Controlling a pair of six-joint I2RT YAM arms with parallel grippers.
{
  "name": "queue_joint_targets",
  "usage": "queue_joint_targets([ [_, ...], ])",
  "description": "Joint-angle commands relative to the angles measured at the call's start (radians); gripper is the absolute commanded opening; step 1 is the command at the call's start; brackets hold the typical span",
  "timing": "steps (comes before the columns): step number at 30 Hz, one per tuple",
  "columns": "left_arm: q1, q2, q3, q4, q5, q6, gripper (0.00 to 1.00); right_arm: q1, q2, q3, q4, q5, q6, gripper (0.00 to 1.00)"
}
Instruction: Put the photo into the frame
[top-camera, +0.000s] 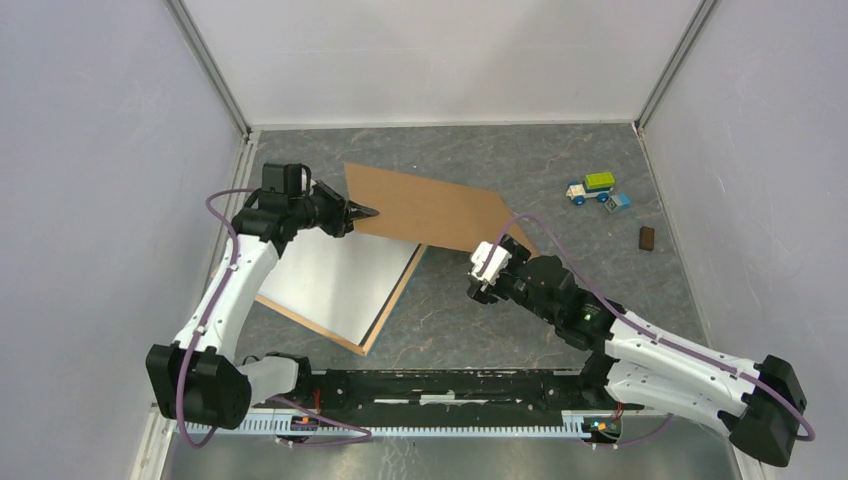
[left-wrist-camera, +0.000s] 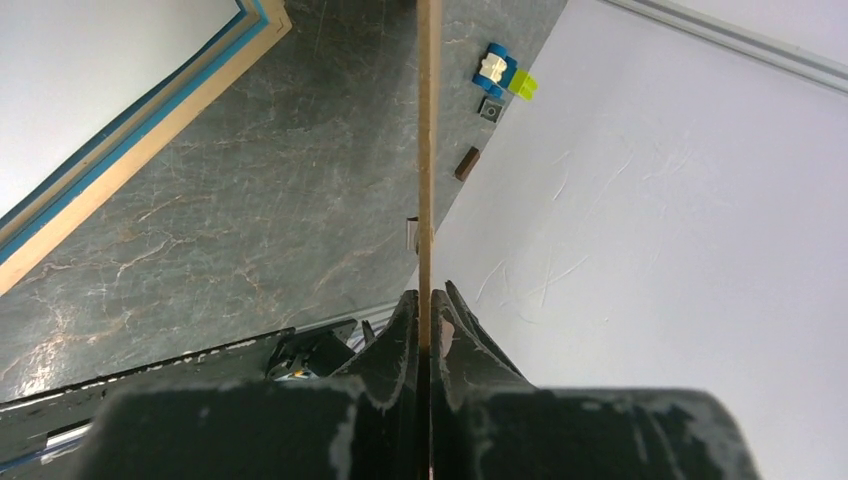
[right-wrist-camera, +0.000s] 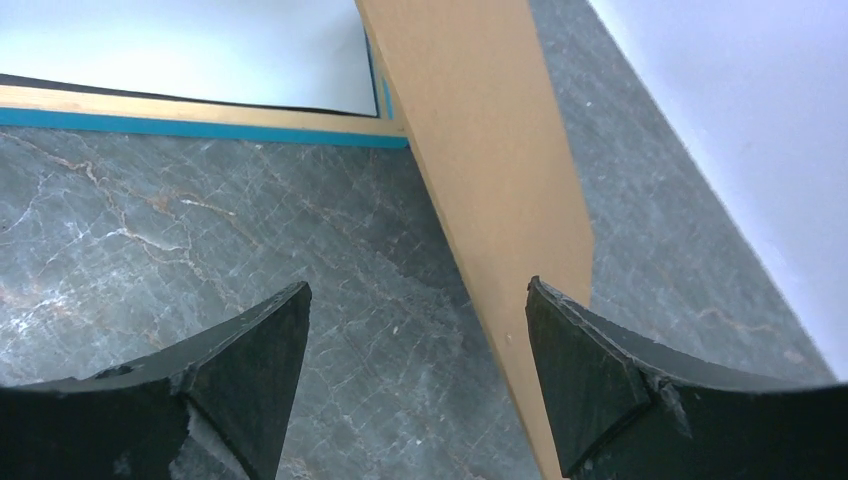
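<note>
The frame (top-camera: 385, 305) lies flat at the left-centre of the table, wood rim up, blue edge showing. A white sheet (top-camera: 330, 275), the photo's plain back, lies inside the rim; its printed side is hidden. My left gripper (top-camera: 366, 212) is shut on the left corner of the brown hardboard backing sheet (top-camera: 440, 208), holding it tilted over the frame's far edge. In the left wrist view the board (left-wrist-camera: 428, 150) is edge-on between the shut fingers. My right gripper (right-wrist-camera: 415, 285) is open and empty, well above the table, with the board's edge (right-wrist-camera: 490, 150) by its right finger.
A toy truck (top-camera: 592, 187), a small blue brick (top-camera: 619, 201) and a brown block (top-camera: 647, 237) lie at the far right. White enclosure walls stand on three sides. The arms' base rail (top-camera: 440, 385) runs along the near edge.
</note>
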Motion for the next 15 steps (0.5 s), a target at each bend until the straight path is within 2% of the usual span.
queue_joint_targets([
  [1, 0.004, -0.04, -0.009, -0.009, 0.001, -0.05, 0.02, 0.063, 0.027, 0.104, -0.012, 0.134, -0.072, 0.85],
  [3, 0.004, -0.047, -0.012, -0.01, 0.001, -0.046, 0.02, 0.095, 0.052, 0.137, -0.013, 0.231, -0.096, 0.85],
  [6, 0.004, -0.055, -0.015, -0.013, 0.001, -0.044, 0.02, 0.131, 0.076, 0.184, -0.041, 0.265, -0.132, 0.86],
  [10, 0.004, -0.064, -0.018, -0.014, 0.008, -0.048, 0.02, 0.151, 0.144, 0.246, -0.056, 0.245, -0.166, 0.86],
  [15, 0.004, -0.083, -0.013, -0.027, 0.012, -0.043, 0.02, 0.16, 0.229, 0.234, 0.07, 0.197, -0.219, 0.85],
])
